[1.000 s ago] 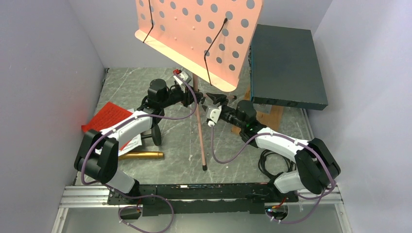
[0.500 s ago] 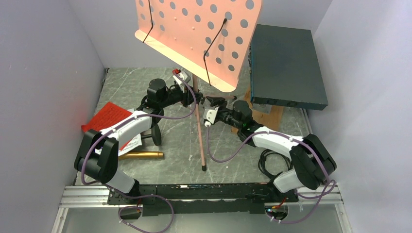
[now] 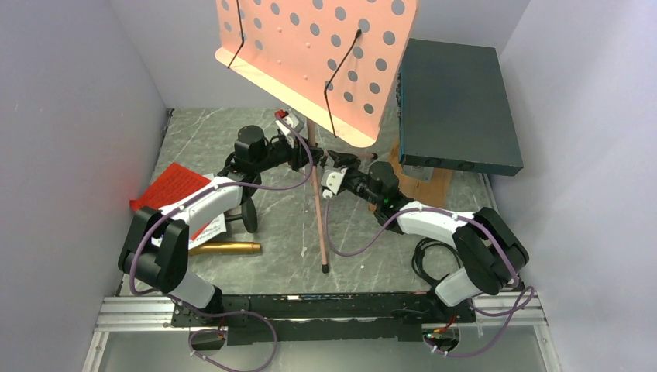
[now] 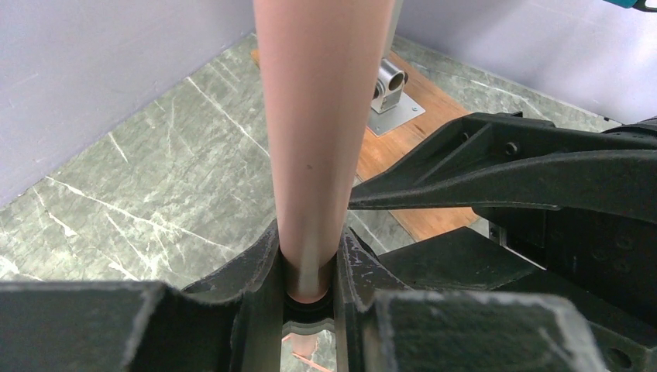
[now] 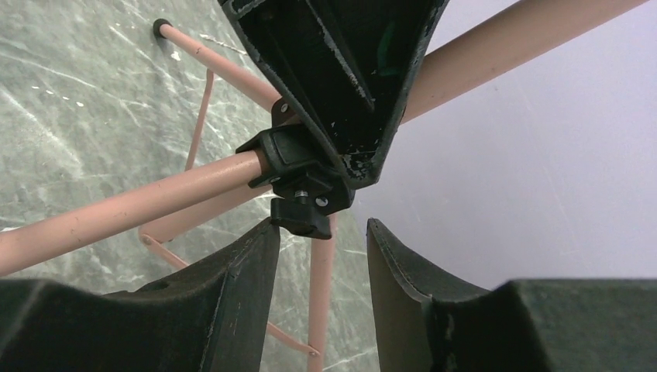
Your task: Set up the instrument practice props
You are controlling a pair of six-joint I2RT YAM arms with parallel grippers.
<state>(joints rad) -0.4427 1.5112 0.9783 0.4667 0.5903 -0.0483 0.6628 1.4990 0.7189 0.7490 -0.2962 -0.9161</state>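
The pink perforated music stand stands mid-table on tripod legs. My left gripper is shut on its pink pole, just above the black collar. My right gripper is open, its fingers either side of the black clamp knob on the stand's collar, beside the left gripper. Red and white music sheets lie at the left. The gold microphone lies near them. The black round-base mic stand is partly hidden by my left arm.
A large dark teal box sits on a wooden board at the back right. A black cable coil lies by my right arm's base. Purple-grey walls enclose the left, back and right.
My right gripper has moved left toward the stand's pole and now sits at the clamp knob. The left gripper and the stand have not moved.
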